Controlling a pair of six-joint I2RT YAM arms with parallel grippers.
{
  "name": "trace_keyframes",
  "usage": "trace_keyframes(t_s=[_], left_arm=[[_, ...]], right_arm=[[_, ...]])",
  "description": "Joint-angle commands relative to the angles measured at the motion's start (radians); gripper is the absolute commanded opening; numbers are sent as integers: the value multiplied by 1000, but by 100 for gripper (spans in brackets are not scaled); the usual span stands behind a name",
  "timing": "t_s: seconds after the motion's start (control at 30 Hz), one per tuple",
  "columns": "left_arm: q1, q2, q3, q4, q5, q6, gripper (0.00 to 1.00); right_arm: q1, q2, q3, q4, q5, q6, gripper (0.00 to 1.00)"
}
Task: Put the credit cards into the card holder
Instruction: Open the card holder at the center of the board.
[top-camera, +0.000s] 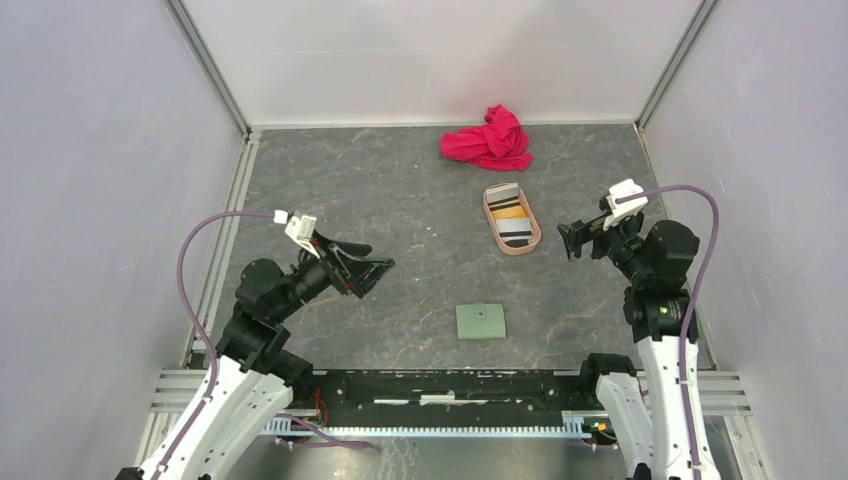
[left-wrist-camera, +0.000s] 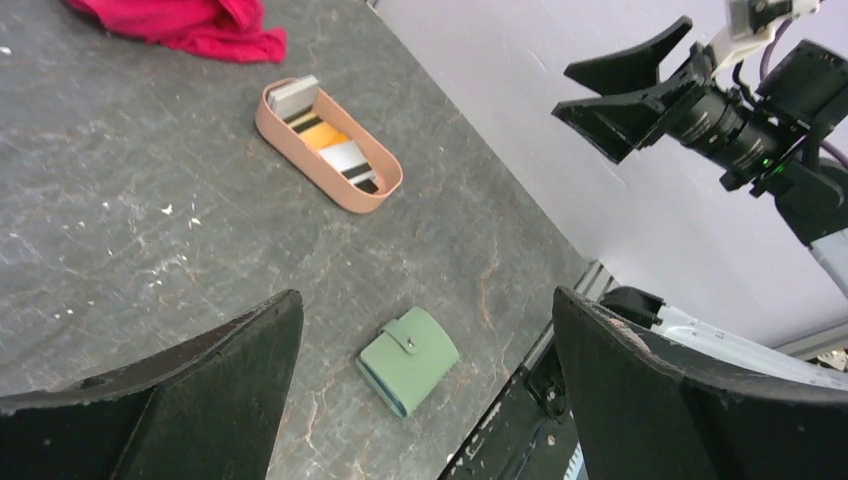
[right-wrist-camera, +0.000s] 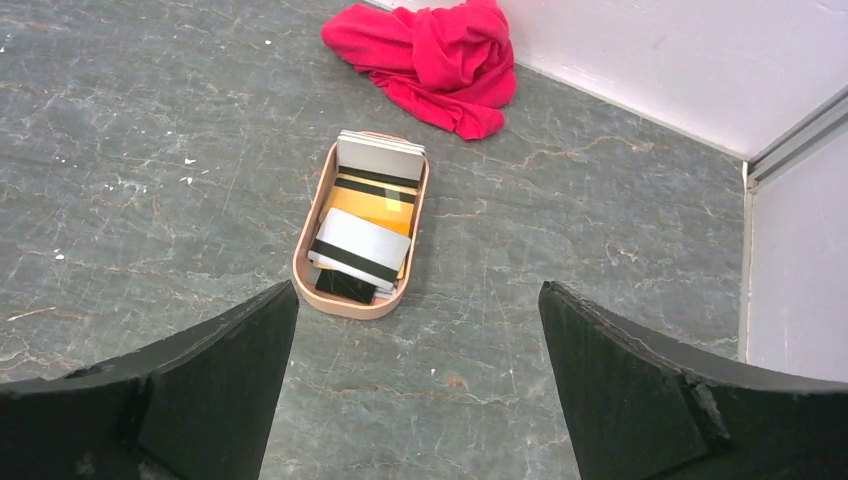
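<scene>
The left claw (top-camera: 380, 258) and right claw (top-camera: 568, 242) hang above the surface (top-camera: 400, 190), both spread wide and empty. The credit cards (top-camera: 513, 222) lie stacked in a pinkish oval tray (top-camera: 518, 252) (one is orange). The card holder (top-camera: 480, 321) lies snapped shut, well apart, nearer the arms.

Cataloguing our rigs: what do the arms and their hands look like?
The left arm and right arm match: white lower links, black joints, a looping purple cable each. The left hand and right hand have two broad black wedge-shaped fingers and a small white block on top.
</scene>
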Motion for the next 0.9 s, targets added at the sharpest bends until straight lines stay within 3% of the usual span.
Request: trace_keyframes(t_s=[0.0, 0.1, 0.2, 0.37, 0.47, 0.53, 0.63, 0.87], left_arm=[[-26, -5, -32, 21, 14, -27, 100], [-85, -3, -63, 54, -13, -27, 100], [-202, 47, -60, 55, -90, 12, 100], [-550, 248, 22, 28, -397, 145, 100], [-786, 426, 117, -28, -635, 255, 100], [-863, 544, 179, -52, -693, 326, 100], [-880, 686, 227, -33, -699, 368, 100], [-843, 805, 216, 123, -644, 371, 100]], right_arm=[[-4, 10, 30, 27, -24, -2, 98], [-3, 27, 14, 41, -30, -14, 98], [-3, 57, -16, 52, -151, -83, 98], [-3, 125, -70, -24, -544, -408, 98], [-3, 163, -97, -45, -566, -493, 98], [-3, 197, -98, -61, -545, -538, 98], [-4, 251, -106, -89, -543, -594, 98], [-3, 322, -144, -103, -587, -660, 98]])
